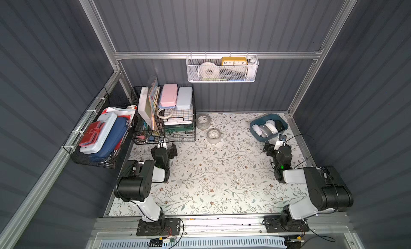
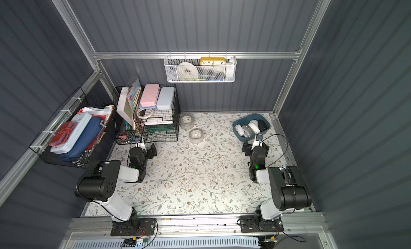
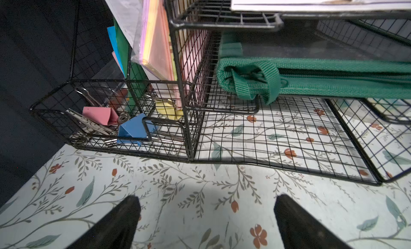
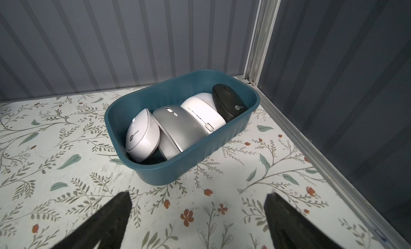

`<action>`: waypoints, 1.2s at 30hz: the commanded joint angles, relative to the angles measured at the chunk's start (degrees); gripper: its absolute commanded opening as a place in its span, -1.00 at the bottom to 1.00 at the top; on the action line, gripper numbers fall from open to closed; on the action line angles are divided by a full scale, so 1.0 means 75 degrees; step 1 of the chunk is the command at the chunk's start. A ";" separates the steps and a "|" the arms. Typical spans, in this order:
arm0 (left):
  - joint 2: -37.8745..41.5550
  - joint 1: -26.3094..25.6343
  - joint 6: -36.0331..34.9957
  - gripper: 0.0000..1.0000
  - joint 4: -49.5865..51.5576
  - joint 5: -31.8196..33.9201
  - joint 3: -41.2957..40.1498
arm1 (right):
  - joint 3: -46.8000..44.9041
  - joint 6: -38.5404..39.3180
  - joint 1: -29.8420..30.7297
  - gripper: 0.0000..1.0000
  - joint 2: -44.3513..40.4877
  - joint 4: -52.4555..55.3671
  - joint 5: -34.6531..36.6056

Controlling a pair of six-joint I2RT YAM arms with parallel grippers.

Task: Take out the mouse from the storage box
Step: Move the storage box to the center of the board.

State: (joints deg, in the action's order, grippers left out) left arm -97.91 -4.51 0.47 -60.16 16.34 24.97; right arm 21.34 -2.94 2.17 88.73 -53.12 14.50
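Floral-papered counter (image 1: 211, 170) inside a grey ribbed enclosure, with both arms based at its near edge. Nearest, the left claw (image 3: 208, 196) sits low over the counter, its jaws spread wide with nothing between them. It faces the black wire organiser (image 3: 189, 125) and is well apart from the task's things. The right claw (image 4: 198, 194) is likewise spread wide and empty, just short of the storage box (image 4: 169, 170), which sits near the far right corner. Inside the box four mice stand on edge, packed side by side: a white ribbed mouse (image 4: 143, 136), a silver mouse (image 4: 178, 130), a smooth white mouse (image 4: 202, 114) and a black mouse (image 4: 226, 101) against the end wall. Step in hand, by judgement: the approach, with no mouse yet touched. The next move calls for the right claw to rise over the near rim and descend astride one mouse's flanks. The white ribbed mouse looks the best choice, as it has free space beside it. The claw would then close and lift the mouse clear of the wall.
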 commanded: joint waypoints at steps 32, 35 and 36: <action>0.3109 -0.0836 0.0207 0.99 0.2581 0.1794 0.0185 | -0.0289 0.0816 0.0575 0.98 -0.2245 0.1463 -0.0165; 0.3964 -0.1068 0.1023 0.99 0.4011 0.1569 0.0744 | 0.0068 0.0863 0.0893 0.98 -0.3309 0.2670 -0.0272; 0.4208 -0.1074 0.1349 0.99 0.4524 0.1372 0.0953 | 0.0216 0.0786 0.0967 0.98 -0.3672 0.3137 -0.0400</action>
State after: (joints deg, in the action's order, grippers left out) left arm -70.08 -12.10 4.21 -38.15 26.59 28.34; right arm 20.05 2.31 8.08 65.89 -39.66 12.03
